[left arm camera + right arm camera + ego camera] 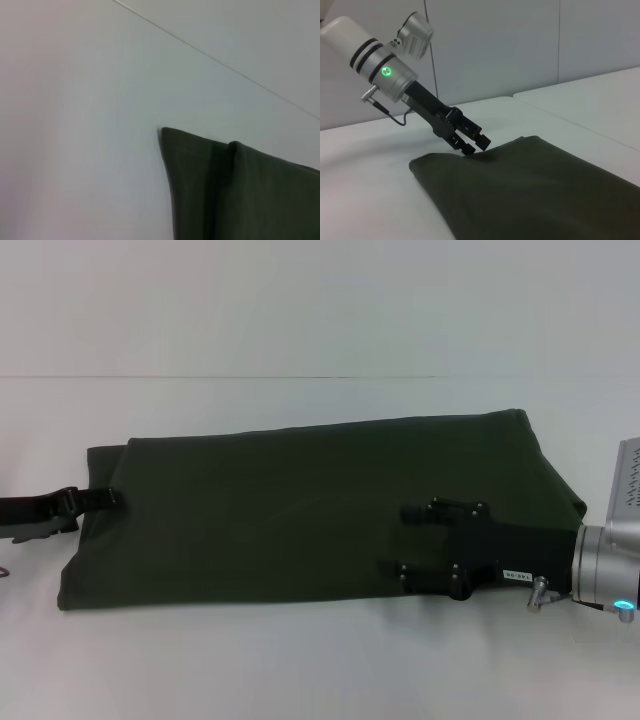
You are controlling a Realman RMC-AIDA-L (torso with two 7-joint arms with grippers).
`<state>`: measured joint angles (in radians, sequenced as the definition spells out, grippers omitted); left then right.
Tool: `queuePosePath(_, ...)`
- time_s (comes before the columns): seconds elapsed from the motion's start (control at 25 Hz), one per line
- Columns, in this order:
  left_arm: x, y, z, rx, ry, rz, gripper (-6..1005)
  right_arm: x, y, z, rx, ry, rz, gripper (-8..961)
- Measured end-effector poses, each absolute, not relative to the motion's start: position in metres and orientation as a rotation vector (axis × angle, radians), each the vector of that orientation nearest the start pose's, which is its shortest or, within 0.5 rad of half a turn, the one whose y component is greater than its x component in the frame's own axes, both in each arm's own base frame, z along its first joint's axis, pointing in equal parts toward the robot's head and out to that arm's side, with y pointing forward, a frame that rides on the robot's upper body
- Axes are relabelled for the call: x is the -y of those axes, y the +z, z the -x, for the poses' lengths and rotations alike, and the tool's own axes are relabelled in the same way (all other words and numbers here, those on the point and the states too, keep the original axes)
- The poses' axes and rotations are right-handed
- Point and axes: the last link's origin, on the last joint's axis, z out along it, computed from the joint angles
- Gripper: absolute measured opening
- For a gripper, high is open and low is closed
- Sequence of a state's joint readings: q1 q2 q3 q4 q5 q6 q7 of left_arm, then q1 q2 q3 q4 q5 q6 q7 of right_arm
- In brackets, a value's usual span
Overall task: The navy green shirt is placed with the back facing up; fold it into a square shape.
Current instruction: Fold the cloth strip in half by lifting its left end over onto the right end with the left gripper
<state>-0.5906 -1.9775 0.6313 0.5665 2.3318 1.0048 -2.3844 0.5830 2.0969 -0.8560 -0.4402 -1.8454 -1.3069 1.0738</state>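
Dark olive cotton fills the middle of the white table (300,660): the navy green shirt (300,510) lies flat as a long folded band running from the robot's left to its right, plain side up, no lettering showing. Its edge nearest the robot is fairly straight, while the far edge climbs toward the right end, where the cloth bunches into a rounded corner.

Over on the left, the left gripper (108,499) comes in low from the table's left side and sits right at the shirt's left end, its black fingertips touching the hem about halfway along that edge. From the right wrist view the same gripper (472,143) is angled down onto the corner of the cloth, its fingers spread apart at the fabric's edge, not pinching any cloth. The left wrist view shows only a folded corner of the shirt (240,195) against the table (75,150), two layers stepping one over the other.

On the right, the right gripper (405,540) reaches in over the shirt's right half, silver wrist off the cloth's right end, black body above the fabric. Its two fingers (415,512) are spread apart, pointing toward the left, with bare green cloth between them and nothing in their grasp.
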Motion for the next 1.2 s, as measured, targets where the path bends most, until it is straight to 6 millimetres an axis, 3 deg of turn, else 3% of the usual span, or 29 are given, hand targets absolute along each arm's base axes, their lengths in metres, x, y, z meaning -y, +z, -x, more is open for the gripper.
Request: queuePosePath(1.2,-0.384,0.004,0.316,1.778,-0.406,1.953,907,-0.34,-0.055,-0.256,-0.393,0.611,2.711,826)
